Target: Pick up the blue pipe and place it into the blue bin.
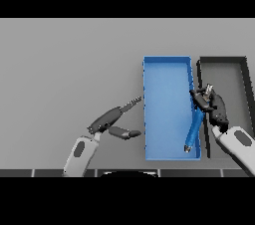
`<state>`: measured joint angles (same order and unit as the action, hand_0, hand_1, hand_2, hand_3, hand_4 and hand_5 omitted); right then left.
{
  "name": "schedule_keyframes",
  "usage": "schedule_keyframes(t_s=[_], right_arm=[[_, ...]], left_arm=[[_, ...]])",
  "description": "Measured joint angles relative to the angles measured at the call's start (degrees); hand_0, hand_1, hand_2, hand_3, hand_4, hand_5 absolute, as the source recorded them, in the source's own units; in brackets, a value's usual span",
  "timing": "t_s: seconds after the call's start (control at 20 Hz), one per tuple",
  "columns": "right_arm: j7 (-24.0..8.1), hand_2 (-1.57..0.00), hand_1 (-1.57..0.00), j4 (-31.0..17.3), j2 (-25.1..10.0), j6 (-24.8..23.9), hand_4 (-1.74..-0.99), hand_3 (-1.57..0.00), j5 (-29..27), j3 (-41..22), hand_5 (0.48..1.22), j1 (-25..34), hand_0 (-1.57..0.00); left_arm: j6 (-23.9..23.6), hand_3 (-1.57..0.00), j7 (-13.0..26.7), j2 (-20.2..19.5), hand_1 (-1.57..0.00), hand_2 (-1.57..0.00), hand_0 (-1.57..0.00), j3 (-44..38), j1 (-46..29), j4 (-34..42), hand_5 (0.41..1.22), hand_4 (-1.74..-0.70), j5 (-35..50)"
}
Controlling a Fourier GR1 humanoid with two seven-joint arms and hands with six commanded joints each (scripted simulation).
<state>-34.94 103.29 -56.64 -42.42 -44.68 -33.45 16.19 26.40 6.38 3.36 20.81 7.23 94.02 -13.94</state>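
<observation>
Table (64,59) spans the view. Two bins sit on it right of centre, side by side, long sides running near to far. The bin (164,94) stands left; the second bin (234,69) is just beside it on the right, reaching about as far back. The pipe (192,132) is held across the left bin's right wall, tilted, lower end by the near right corner, upper end at the right hand (211,104). That hand is over the wall between the bins, arm coming from the near right. The left hand (112,122) is over the table just left of the left bin's near half.
</observation>
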Motion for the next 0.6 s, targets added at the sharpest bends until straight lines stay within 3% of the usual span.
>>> schedule_keyframes(t_s=[0.15,0.3,0.6], right_arm=[[0.55,-0.28,-0.28,-1.29,-5.78,2.68,-1.175,-0.16,-4.80,-9.77,1.084,6.77,-0.31],[-0.01,-0.14,-0.14,-3.41,-8.66,5.98,-1.083,-0.08,-6.03,-18.40,0.934,13.58,-0.16],[-0.01,-0.04,-0.04,-4.56,-10.00,6.79,-1.046,-0.02,-7.52,-26.71,0.759,19.32,-0.04]], left_arm=[[0.15,0.00,0.13,-0.21,0.00,0.00,0.00,0.05,-0.47,1.01,0.429,-0.88,0.31],[0.42,0.00,0.42,-0.25,0.00,0.00,0.00,0.20,-1.13,1.26,0.428,-0.89,0.55],[-0.22,0.00,1.42,0.53,0.00,0.00,0.00,0.72,-0.86,1.35,0.428,-0.89,-0.13]])
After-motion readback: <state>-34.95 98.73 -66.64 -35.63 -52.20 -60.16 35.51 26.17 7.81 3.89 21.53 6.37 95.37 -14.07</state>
